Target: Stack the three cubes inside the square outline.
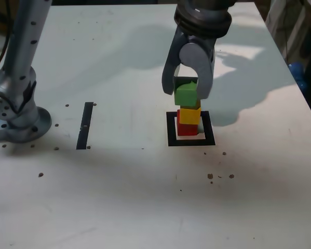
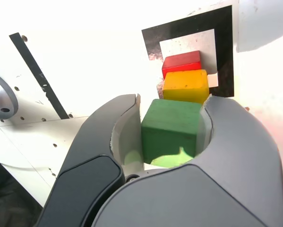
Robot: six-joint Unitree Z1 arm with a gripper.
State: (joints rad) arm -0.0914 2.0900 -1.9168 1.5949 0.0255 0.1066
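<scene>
The white tabletop (image 1: 113,197) carries the whole job, with the gripper (image 1: 186,89) reaching in over it from the far side of the exterior view. Its jaws are closed on the green cube (image 1: 186,96), one pad against each of two opposite faces, as the wrist view shows

Below is the black square outline (image 1: 191,142), flat on the table, with white showing inside it. A thin straight black strip (image 1: 85,127) lies well apart, toward the exterior view's left, and appears to have no part in the stack

Of the three cubes, the red one (image 1: 187,128) stands at the bottom, within the outline as far as can be seen. The yellow cube (image 1: 190,115) sits on top of it, a little out of line but looking stable. The green cube is up above the yellow one; whether the two touch, or how squarely they line up, cannot be told

So the job looks about two-thirds done: two layers are built, and the third is in the grip. What is left, by my judgement, is to centre the green cube over the yellow, set it down gently without nudging the pair below, then open the jaws and lift clear
</scene>
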